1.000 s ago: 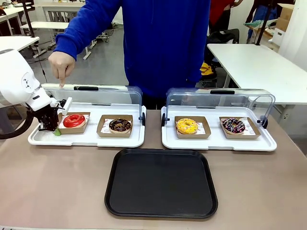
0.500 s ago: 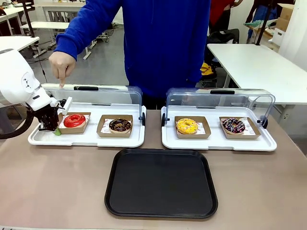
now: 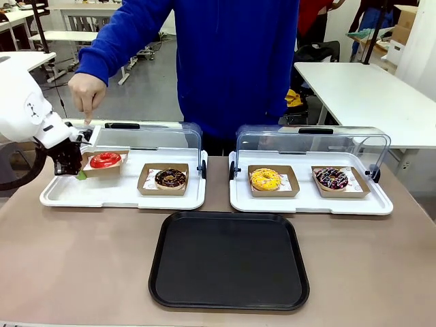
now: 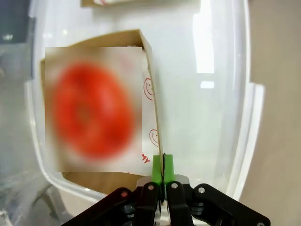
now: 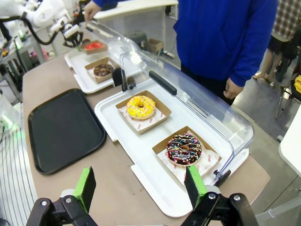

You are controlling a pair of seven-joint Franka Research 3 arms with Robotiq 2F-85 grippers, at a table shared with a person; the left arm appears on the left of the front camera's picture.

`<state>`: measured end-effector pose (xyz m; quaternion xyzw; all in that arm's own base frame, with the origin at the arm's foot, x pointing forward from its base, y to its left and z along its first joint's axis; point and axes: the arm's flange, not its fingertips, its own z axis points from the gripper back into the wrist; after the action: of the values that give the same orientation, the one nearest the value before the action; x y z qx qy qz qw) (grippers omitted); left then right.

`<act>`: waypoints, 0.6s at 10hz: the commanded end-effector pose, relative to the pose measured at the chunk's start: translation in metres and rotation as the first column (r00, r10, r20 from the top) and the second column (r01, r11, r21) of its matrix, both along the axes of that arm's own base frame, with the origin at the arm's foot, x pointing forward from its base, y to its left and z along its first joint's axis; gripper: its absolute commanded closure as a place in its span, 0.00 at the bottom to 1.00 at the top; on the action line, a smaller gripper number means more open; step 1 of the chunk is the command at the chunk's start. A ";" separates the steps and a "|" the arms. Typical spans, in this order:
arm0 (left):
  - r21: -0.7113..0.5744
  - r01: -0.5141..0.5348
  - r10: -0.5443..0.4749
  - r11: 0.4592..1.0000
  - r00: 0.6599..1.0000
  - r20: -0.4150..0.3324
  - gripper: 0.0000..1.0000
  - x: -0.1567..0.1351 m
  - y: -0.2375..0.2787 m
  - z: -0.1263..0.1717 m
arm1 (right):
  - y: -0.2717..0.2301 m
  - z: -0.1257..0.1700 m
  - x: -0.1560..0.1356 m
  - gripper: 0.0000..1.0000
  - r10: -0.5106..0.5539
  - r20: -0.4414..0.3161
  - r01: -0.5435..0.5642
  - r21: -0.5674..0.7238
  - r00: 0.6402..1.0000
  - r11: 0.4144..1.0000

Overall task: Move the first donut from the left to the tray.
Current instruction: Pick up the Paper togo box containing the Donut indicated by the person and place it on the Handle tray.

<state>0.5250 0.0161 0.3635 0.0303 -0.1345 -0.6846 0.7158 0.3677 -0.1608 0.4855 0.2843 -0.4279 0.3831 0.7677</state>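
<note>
Red donut (image 3: 105, 160) rides in its cardboard box (image 3: 105, 170), pinched by its near wall in the left gripper (image 3: 81, 174), over the white serving tray (image 3: 122, 197). The black tray (image 3: 228, 262) lies rightward and nearer the robot, well apart; the right gripper (image 5: 141, 186) gapes.

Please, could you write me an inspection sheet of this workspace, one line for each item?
Surface: brown table carries three trays.
Job's things: red donut sits in its box, which seems slightly lifted over the left white tray; black tray lies in the near middle.
Clutter: brown donut, yellow donut and sprinkled donut in boxes; right white tray; clear lids raised.
Hands: left hand shut on the box wall; right hand open.
Cables: black cable loops under the left arm.
Surroundings: person at the far side, person's hand pointing down; white tables behind.
</note>
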 end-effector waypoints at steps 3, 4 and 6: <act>-0.019 0.021 -0.019 1.000 0.997 0.077 0.98 -0.043 -0.050 0.046 | 0.000 0.001 0.003 0.00 0.006 0.036 -0.007 0.013 0.999 1.000; -0.010 0.035 -0.034 0.999 0.997 0.073 0.98 -0.056 -0.077 0.053 | 0.000 0.001 0.003 0.00 0.006 0.036 -0.007 0.013 0.999 1.000; -0.002 0.070 -0.069 0.998 0.995 0.071 0.98 -0.083 -0.120 0.062 | 0.000 0.001 0.003 0.00 0.006 0.036 -0.007 0.013 0.999 1.000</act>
<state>0.4563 -0.0927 0.4230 0.0421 -0.1713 -0.7075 0.6843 0.3682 -0.1608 0.4852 0.2841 -0.4271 0.3832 0.7682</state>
